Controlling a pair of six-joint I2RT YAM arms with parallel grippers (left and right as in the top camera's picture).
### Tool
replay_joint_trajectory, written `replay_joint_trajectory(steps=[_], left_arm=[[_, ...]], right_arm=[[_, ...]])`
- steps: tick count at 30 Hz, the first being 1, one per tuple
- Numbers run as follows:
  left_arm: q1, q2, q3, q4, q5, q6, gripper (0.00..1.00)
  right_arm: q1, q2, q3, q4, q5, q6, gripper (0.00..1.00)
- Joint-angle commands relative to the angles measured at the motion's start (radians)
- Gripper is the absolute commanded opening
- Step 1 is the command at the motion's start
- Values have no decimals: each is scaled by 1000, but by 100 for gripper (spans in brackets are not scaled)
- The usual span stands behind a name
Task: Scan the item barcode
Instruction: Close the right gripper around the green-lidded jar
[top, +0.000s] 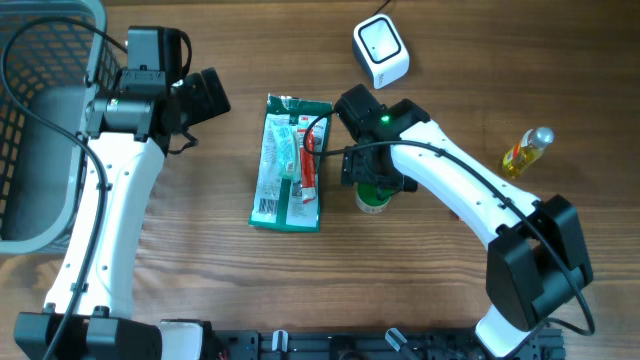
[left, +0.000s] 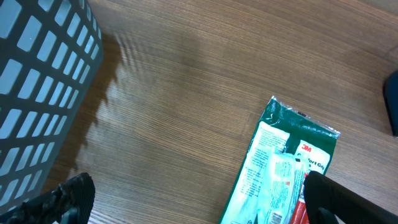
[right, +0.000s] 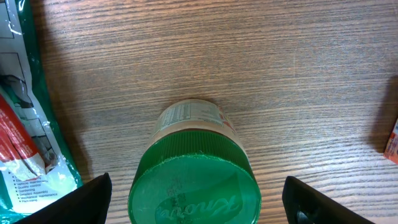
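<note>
Open right hand (right: 200, 200) straddles the green-lidded jar (right: 194, 180) beside the packet (top: 283, 170)

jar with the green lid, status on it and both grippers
Left gripper open, empty, near the basket. Right gripper open over the jar, not touching. Jar upright on the table beside the packet; nothing blocking it.

On my overhead feed, a grey mesh basket (top: 25, 150) fills the upper left corner of the wooden table (top: 250, 290). A flat green 3M packet (top: 272, 170) lies near the centre, well apart from the basket. At the far right I see a small yellow bottle (top: 526, 152) with a pale cap.
</note>
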Motion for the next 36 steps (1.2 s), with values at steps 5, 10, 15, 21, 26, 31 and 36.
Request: replay_joint_trajectory(steps=[5,10,15,21,26,31,36], left_arm=[[5,3,8,2,8,13,100],[5,3,8,2,8,13,100],[5,3,8,2,8,13,100],[5,3,8,2,8,13,100],[5,3,8,2,8,13,100],[5,3,8,2,8,13,100],[5,3,8,2,8,13,100]], right_arm=[[3,24,-90,68,-10,14,88],[3,24,-144,117,-31,14,88],[3,24,-151,132,-32,13,81],[3,24,-151,135,-32,14,77],[3,24,-151,135,-32,15,77],[3,24,-153,136,-31,14,77],[3,24,-153,135,-31,14,76]])
